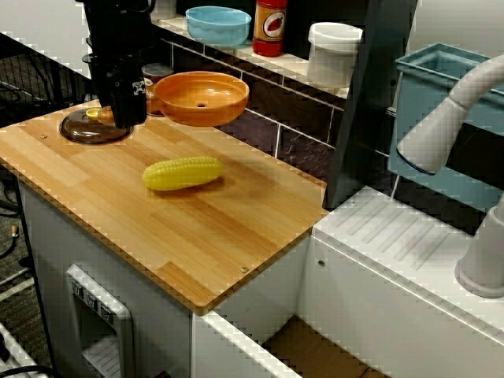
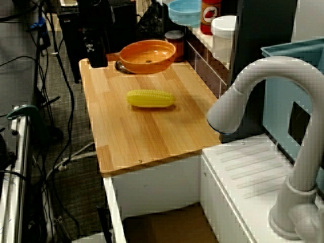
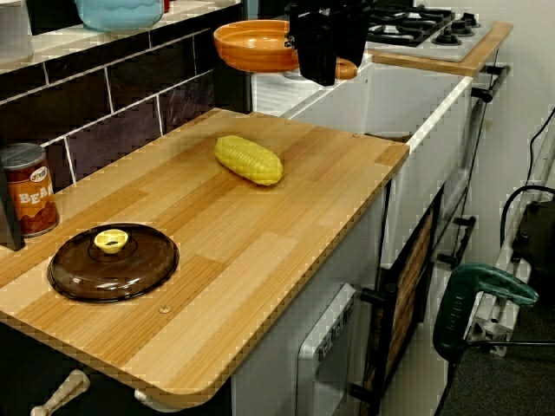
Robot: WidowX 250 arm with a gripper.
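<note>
My black gripper (image 1: 132,110) (image 2: 98,61) (image 3: 325,69) is shut on the handle of an orange bowl (image 1: 202,98) (image 2: 148,55) (image 3: 256,45). It holds the bowl in the air over the left part of the wooden counter (image 1: 118,205). The bowl is level and looks empty. Just below and left of it a dark brown lid (image 1: 88,127) (image 3: 113,260) with a yellow knob lies flat. A yellow corn cob (image 1: 183,173) (image 2: 151,98) (image 3: 249,159) lies on its side mid-counter, apart from the gripper.
A bean can (image 3: 26,191) stands at the tiled back wall. On the shelf above sit a blue bowl (image 1: 218,24), a red bottle (image 1: 270,27) and a white tub (image 1: 335,51). A grey faucet (image 2: 253,86) and a blue-grey bin (image 1: 441,71) are on the right.
</note>
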